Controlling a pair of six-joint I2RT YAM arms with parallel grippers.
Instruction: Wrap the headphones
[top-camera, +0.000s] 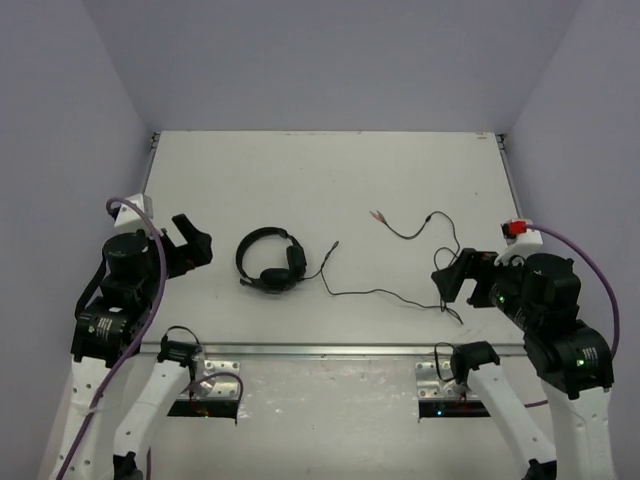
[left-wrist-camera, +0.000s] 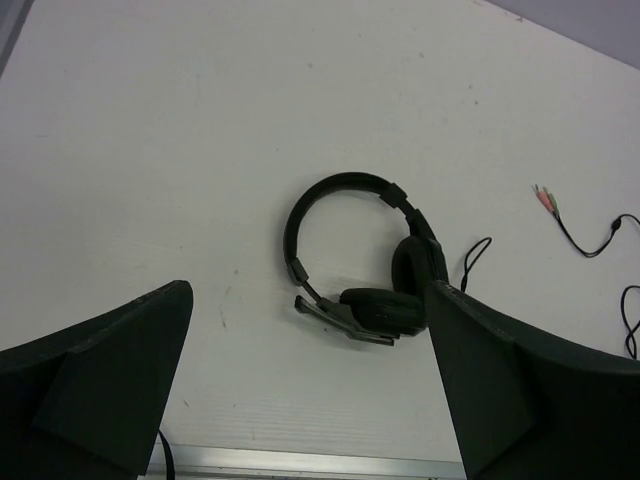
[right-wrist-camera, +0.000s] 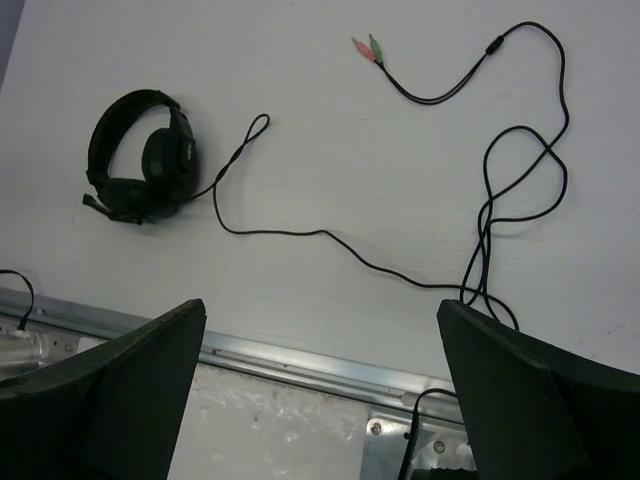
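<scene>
**A:** Entry, remote station. Where are the headphones?

**B:** I have the headphones (top-camera: 270, 262) lying flat on the table (top-camera: 330, 170), headband arched to the left and earcups on the right.

**A:** What is around them?

**B:** The cable (top-camera: 390, 293) leaves the headphones on the right. It makes one narrow loop just beside the earcups, then trails right along the table. Well to the right of the headphones it doubles back in loose crossing loops. The plugs (top-camera: 376, 214) lie right of the headphones and farther back. A metal rail (right-wrist-camera: 300, 355) runs along the table edge nearer to me than the headphones.

**A:** Anything in the way?

**B:** Only the cable's own loops. They cross each other just beside the right fingers (right-wrist-camera: 520, 400).

**A:** State of the fingers?

**B:** The left fingers (left-wrist-camera: 120, 380) stand left of the headphones, spread fully wide, holding nothing and touching nothing. The right fingers are also spread fully wide, well to the right of the headphones, and grip nothing. They do not brush the cable.
</scene>
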